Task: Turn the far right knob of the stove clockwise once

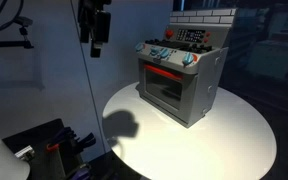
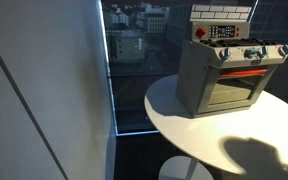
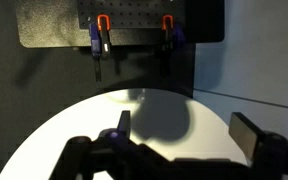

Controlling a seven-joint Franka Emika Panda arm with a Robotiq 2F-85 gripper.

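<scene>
The stove (image 1: 182,85) is a small grey toy oven with a glass door, red strip and brick-patterned back. It stands on the round white table (image 1: 224,140) in both exterior views (image 2: 219,85). The far right knob (image 1: 190,62) is blue, at the right-hand end of the panel row; it also shows in an exterior view (image 2: 281,51). My gripper (image 1: 96,42) hangs high in the air, well to the left of the stove and apart from it. In the wrist view my gripper (image 3: 184,135) is open and empty above the table; the stove is out of that view.
A black pegboard with orange and blue clamps (image 3: 124,25) stands beyond the table edge. Black equipment (image 1: 44,150) sits low by the table. A window with a city view (image 2: 134,40) is behind the stove. The gripper's shadow (image 2: 259,155) lies on the table.
</scene>
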